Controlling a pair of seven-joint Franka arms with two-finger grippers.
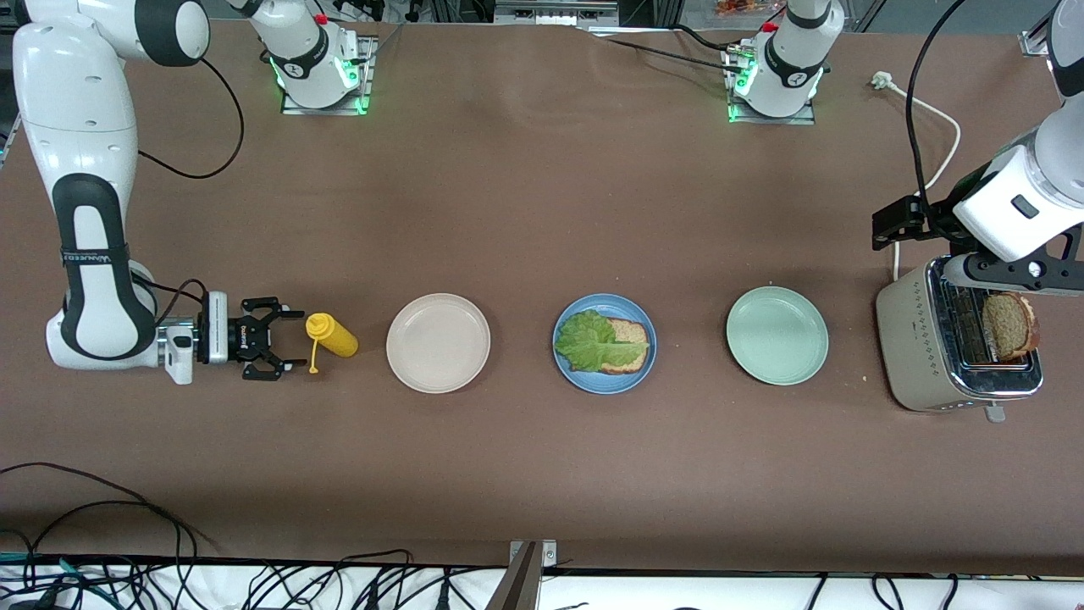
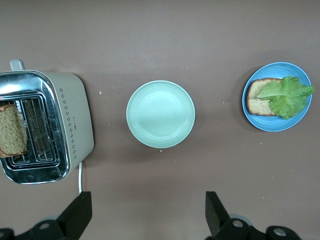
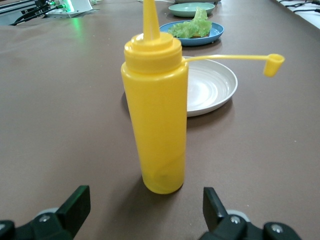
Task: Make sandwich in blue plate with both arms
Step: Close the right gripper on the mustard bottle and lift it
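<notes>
Both jaws stand apart and hold nothing. On the blue plate (image 1: 604,377) at mid-desk lies one bread slice (image 1: 631,342) partly covered by a lettuce leaf (image 1: 589,339). My left gripper (image 2: 147,220) hangs over the desk near the toaster (image 1: 923,347), where a second bread slice (image 1: 1008,326) stands in a slot; a pale green plate (image 1: 777,335) sits between toaster and blue plate. My right gripper (image 1: 284,339) is level with the yellow squeeze bottle (image 1: 333,335), just beside it; a beige plate (image 1: 438,342) follows.
</notes>
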